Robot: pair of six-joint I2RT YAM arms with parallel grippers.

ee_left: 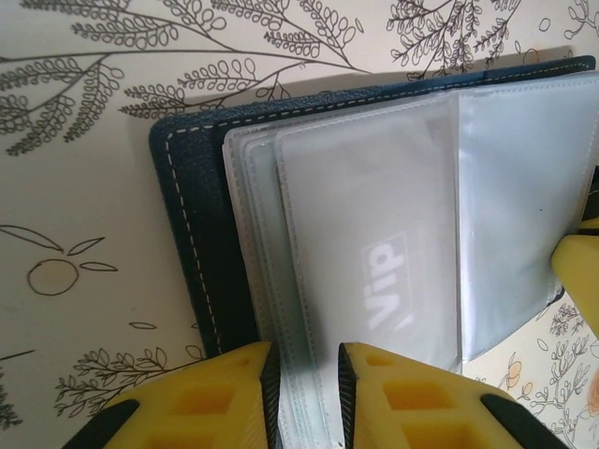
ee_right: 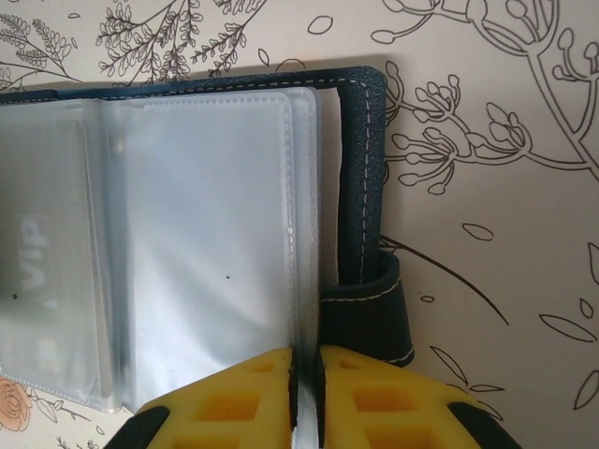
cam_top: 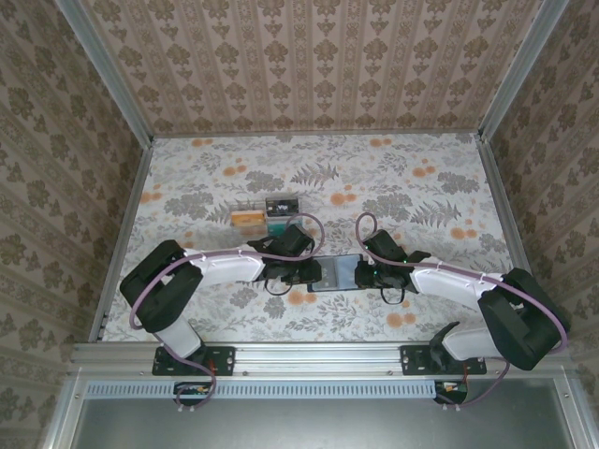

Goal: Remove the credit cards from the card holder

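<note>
- Position: card holder (cam_top: 335,272) lies open flat on table (cam_top: 421,187), between both grippers, long axis left-right.
- left gripper (ee_left: 304,363): jaws narrow, around left sleeves (ee_left: 257,234) at their edge.
- right gripper (ee_right: 305,367): almost closed on right sleeve edge.
- "Vip" card (ee_left: 388,281) sits in its sleeve, directly ahead of left gripper; left arm is nearer.

The top camera looks down from high up, and both wrist cameras look closely at the open card holder (ee_left: 374,243).
</note>
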